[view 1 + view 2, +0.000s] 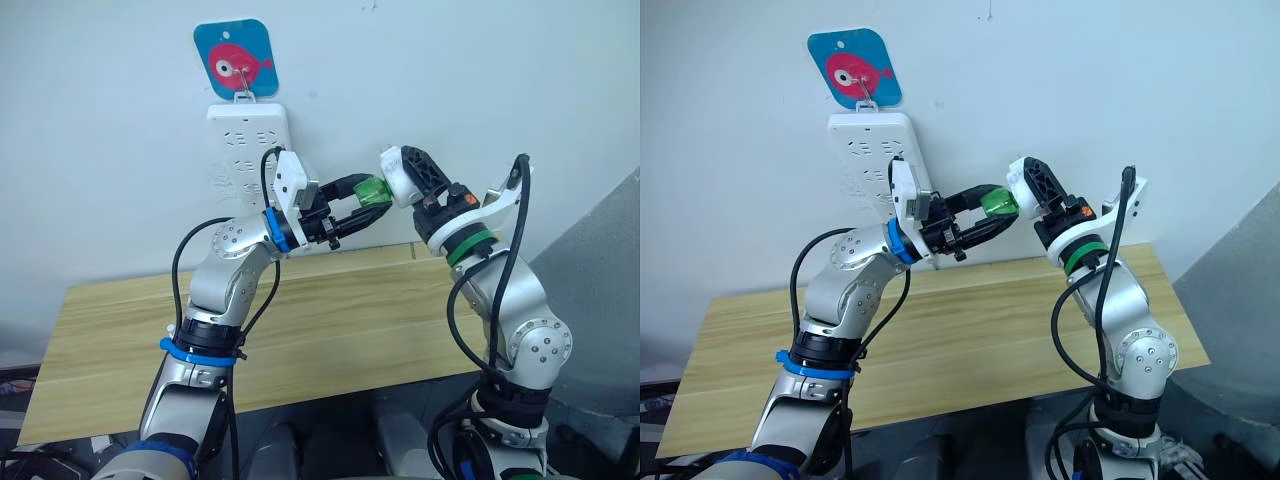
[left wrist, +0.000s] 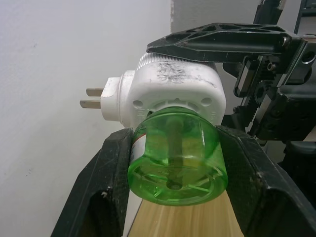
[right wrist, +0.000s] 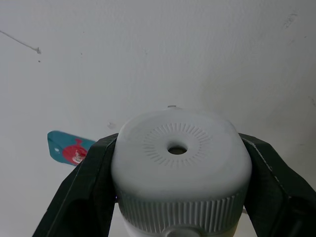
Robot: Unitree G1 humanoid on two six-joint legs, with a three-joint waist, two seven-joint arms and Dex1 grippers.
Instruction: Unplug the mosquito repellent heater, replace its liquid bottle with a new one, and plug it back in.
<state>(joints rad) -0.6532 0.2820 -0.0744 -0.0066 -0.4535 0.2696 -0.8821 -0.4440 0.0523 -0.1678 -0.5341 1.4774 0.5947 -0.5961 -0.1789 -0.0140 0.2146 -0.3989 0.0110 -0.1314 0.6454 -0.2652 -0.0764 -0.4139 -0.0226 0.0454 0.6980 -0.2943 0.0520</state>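
Note:
The mosquito repellent heater (image 2: pixel 173 84) is a white rounded unit held in the air in front of the wall, its two metal prongs free. My right gripper (image 3: pixel 177 187) is shut on its body (image 1: pixel 400 178). A green translucent liquid bottle (image 2: pixel 177 158) is fitted into the heater's underside. My left gripper (image 2: pixel 175 163) is shut on that bottle (image 1: pixel 372 190), one black finger on each side. Both grippers meet above the wooden table (image 1: pixel 330 320).
A white multi-socket strip (image 1: pixel 248 135) hangs on the wall under a blue fish hook plate (image 1: pixel 236 58), left of the grippers. The light wood table has a front edge toward me. A grey panel (image 1: pixel 600 250) stands at the right.

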